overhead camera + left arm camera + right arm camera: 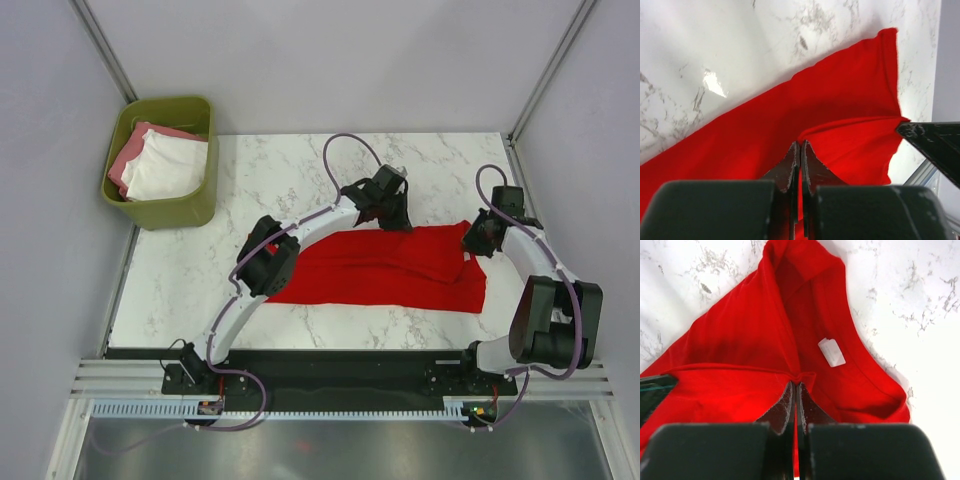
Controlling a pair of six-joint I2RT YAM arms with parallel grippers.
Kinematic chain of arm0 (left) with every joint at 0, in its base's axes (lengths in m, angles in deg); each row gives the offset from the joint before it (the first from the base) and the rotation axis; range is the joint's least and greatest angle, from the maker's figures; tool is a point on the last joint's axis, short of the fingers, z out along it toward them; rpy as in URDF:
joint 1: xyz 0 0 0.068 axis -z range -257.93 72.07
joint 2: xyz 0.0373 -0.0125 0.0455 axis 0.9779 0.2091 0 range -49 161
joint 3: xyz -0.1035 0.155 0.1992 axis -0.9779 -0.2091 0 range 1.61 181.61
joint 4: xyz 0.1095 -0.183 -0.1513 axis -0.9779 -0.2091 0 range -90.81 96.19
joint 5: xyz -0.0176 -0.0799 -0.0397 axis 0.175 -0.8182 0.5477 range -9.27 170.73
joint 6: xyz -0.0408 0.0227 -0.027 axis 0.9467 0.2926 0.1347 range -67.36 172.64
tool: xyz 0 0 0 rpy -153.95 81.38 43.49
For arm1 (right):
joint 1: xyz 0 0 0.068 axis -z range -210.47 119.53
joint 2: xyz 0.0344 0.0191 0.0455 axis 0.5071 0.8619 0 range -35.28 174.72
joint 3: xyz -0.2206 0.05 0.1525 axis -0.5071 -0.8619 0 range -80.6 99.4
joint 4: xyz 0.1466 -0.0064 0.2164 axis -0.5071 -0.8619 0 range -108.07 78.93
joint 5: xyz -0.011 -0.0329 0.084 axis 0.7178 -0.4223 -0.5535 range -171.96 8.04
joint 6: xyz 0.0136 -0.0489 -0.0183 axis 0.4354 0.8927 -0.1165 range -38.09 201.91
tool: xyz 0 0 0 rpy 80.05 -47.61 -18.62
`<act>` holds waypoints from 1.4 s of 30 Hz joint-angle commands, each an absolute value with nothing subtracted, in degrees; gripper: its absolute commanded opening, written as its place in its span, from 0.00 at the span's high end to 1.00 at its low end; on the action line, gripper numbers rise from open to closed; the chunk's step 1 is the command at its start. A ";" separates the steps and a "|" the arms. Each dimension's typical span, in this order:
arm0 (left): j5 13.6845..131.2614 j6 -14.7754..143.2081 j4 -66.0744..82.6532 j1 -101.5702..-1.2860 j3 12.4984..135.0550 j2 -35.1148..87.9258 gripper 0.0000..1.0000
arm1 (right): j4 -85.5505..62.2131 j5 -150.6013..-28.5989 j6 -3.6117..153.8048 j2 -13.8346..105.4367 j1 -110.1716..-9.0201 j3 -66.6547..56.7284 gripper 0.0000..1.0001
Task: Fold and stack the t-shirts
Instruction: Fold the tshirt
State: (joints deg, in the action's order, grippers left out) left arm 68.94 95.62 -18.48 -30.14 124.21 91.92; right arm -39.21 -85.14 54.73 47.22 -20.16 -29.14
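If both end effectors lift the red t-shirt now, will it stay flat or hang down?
Likely floppy: the red t-shirt puckers into creases where the left end effector and right end effector pinch it. Probably light, since the cloth looks thin at its edges. It should sag between the two grips rather than stay flat.

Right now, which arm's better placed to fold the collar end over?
Probably right: the right pincer is shut on the red t-shirt by the neck label; the left pincer grips mid-edge.

I'm seeing soft matt cotton on the red tee [370,270], a smooth glossy marble-look tabletop [290,175], and dull olive plastic on the bin [180,212] upper left.
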 commanded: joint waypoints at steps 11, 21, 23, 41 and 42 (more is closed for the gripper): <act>70.36 93.85 -14.48 -25.99 102.80 70.10 0.98 | -49.48 -89.69 52.47 33.64 -20.10 -32.95 1.00; 71.15 96.05 -11.40 -21.86 87.05 58.85 0.98 | -54.31 -92.59 48.25 18.27 -21.24 -41.56 1.00; 70.98 96.32 -11.04 -21.42 84.23 57.70 0.98 | -55.98 -92.33 47.99 16.15 -21.33 -42.27 1.00; 72.91 97.38 -6.38 -17.28 72.45 55.50 0.98 | -63.03 -86.45 47.46 7.86 -21.59 -47.03 0.47; 72.82 97.11 -6.30 -17.28 72.36 55.41 0.98 | -62.49 -86.01 47.28 9.70 -21.50 -46.68 0.45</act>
